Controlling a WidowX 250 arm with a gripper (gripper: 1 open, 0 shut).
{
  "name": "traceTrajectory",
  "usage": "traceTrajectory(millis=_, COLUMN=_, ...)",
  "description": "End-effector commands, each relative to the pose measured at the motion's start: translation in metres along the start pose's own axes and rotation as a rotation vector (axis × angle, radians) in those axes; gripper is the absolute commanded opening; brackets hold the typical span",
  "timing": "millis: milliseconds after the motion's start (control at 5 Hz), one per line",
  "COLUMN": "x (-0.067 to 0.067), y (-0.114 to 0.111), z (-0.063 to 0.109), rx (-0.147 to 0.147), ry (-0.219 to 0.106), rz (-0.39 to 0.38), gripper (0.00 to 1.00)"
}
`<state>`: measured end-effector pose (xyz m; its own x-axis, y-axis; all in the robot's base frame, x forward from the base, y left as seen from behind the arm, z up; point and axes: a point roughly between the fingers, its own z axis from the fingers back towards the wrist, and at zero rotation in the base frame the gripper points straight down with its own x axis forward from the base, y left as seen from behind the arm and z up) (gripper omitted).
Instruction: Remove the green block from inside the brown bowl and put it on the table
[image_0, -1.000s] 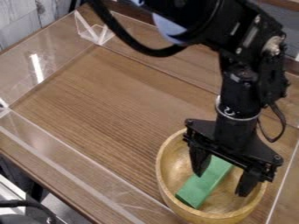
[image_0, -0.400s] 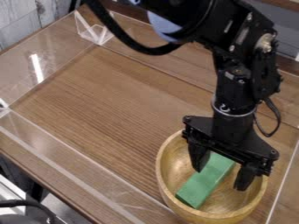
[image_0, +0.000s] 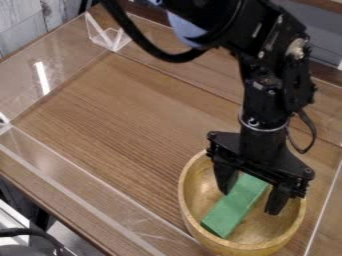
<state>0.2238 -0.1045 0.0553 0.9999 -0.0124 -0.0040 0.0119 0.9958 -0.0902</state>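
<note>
The robot arm (image_0: 261, 60) is black all over and a bit shiny. It is made of thick round parts joined one after another. Up near the top of the arm there is a small blue patch (image_0: 195, 38) between the black parts. A thick black cable (image_0: 144, 42) loops out from the top of the arm, and a thin cable hangs beside the lower part of the arm. Below the arm's last round part sits the gripper (image_0: 253, 196). It has a wide flat black bar across, and two black fingers (image_0: 225, 189) stick down from the ends of that bar.
</note>
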Motion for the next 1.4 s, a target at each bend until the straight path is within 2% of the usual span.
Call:
traceTrajectory(millis=0, x=0.007, y=0.001, z=0.005, rx=-0.015, ry=-0.034, rz=0.007, gripper=1.0)
traceTrajectory(millis=1000, x=0.016, y=0.005, z=-0.004, rx=-0.034, ry=-0.043, rz=0.017, gripper=1.0)
traceTrajectory(millis=1200, x=0.017, y=0.005, z=-0.011, rx=-0.034, ry=-0.043, rz=0.015, gripper=1.0)
